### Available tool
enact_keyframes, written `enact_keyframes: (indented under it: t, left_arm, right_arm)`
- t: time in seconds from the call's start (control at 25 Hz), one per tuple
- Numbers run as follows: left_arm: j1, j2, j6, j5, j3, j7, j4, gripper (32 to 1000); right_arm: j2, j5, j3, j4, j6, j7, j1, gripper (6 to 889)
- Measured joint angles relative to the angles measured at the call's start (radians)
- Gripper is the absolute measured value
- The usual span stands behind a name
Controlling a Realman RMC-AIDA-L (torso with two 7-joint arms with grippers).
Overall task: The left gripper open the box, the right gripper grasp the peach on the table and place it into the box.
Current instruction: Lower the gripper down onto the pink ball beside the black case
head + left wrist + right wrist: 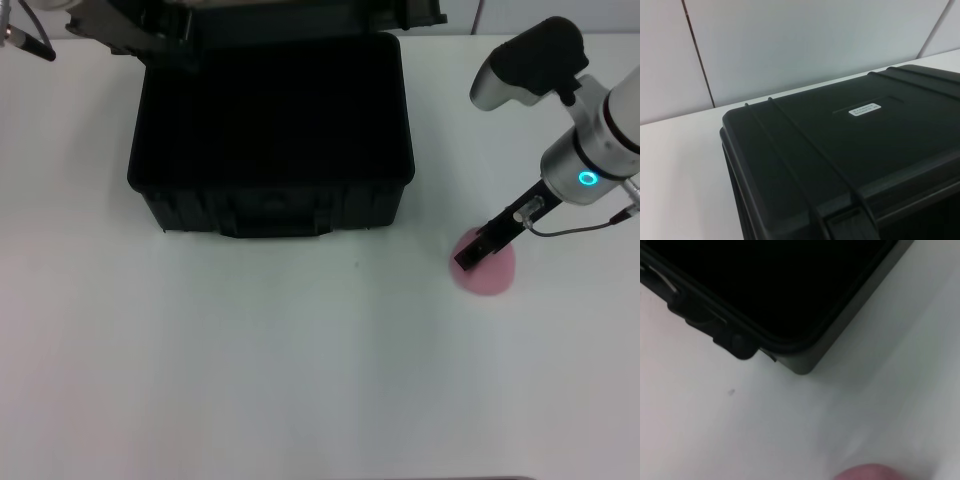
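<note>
The black box (270, 212) stands open at the back centre of the table, its lid (310, 12) raised at the far edge. My left gripper (120, 30) is a dark shape at the lid's far left corner, and its grip is hidden. The left wrist view shows the lid's ribbed outer face (840, 150) with a white label (863, 108). The pale pink peach (490, 270) lies on the table to the right of the box. My right gripper (478, 248) points down onto the peach's upper left side. The peach's top (865, 473) and a box corner (800, 360) show in the right wrist view.
The white table (250, 360) stretches wide in front of the box and the peach. A small dark speck (356, 265) marks the table just in front of the box. A pale panelled wall (805, 45) rises behind the table.
</note>
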Motion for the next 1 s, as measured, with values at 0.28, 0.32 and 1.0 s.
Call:
enact_keyframes:
  t: [0.28, 0.32, 1.0]
  left_arm:
    - [0.0, 0.0, 0.0, 0.0, 0.0, 0.0, 0.0, 382]
    - [0.0, 0.0, 0.0, 0.0, 0.0, 0.0, -0.001, 382]
    - [0.002, 0.0012, 0.0, 0.001, 0.0, 0.0, -0.002, 381]
  right_arm:
    - [0.005, -0.022, -0.001, 0.013, -0.008, -0.001, 0.006, 757]
    - [0.005, -0.022, -0.001, 0.013, -0.009, -0.001, 0.006, 751]
    - [0.005, -0.023, -0.001, 0.01, -0.001, 0.002, 0.006, 229]
